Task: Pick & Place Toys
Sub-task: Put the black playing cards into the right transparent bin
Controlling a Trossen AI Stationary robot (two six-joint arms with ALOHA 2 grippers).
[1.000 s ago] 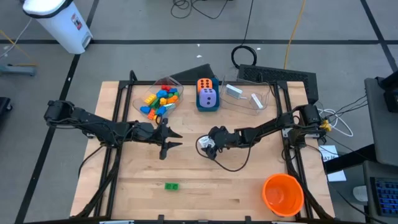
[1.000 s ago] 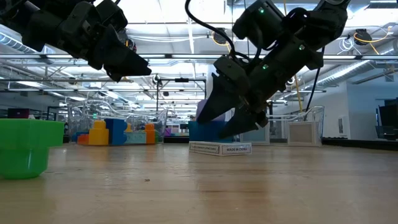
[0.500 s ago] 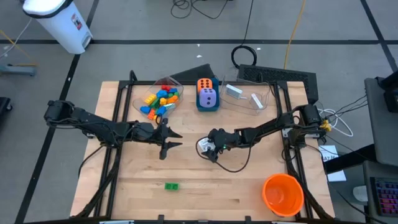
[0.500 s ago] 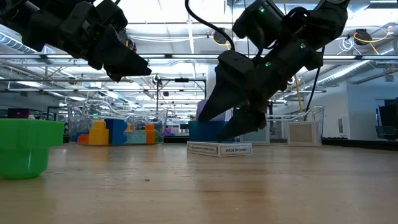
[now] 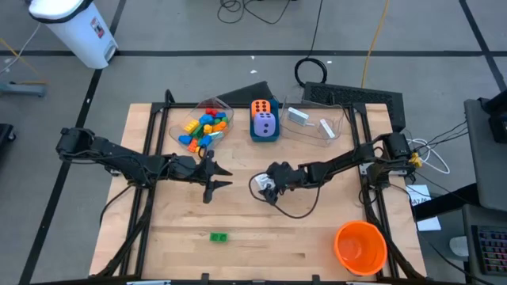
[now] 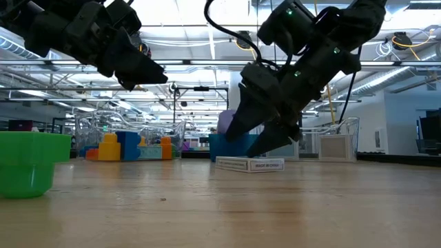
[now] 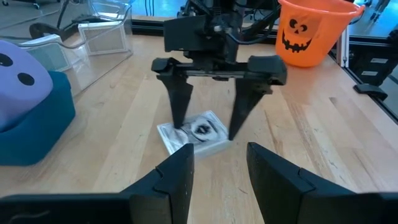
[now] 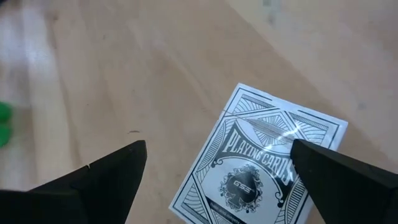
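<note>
Right gripper [image 5: 260, 187] straddling a deck of playing cards [image 5: 259, 184] at mid-table

Its fingers are spreading wide to either side of the flat-lying deck, not pinching it; the left gripper [image 5: 218, 176] is hovering at the deck's 9 o'clock, fingers partly apart, holding nothing. A green brick [image 5: 219, 237] is lying toward 7 o'clock, the brick tub [image 5: 204, 127] at 11 o'clock, the dice [image 5: 264, 117] at 12 o'clock

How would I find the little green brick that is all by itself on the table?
Start at the wooden table and find the big orange cup in one near corner. Look along that same near edge, past the middle: the green brick lies alone on bare wood. The other bricks are piled in a clear tub at the far side.
</note>
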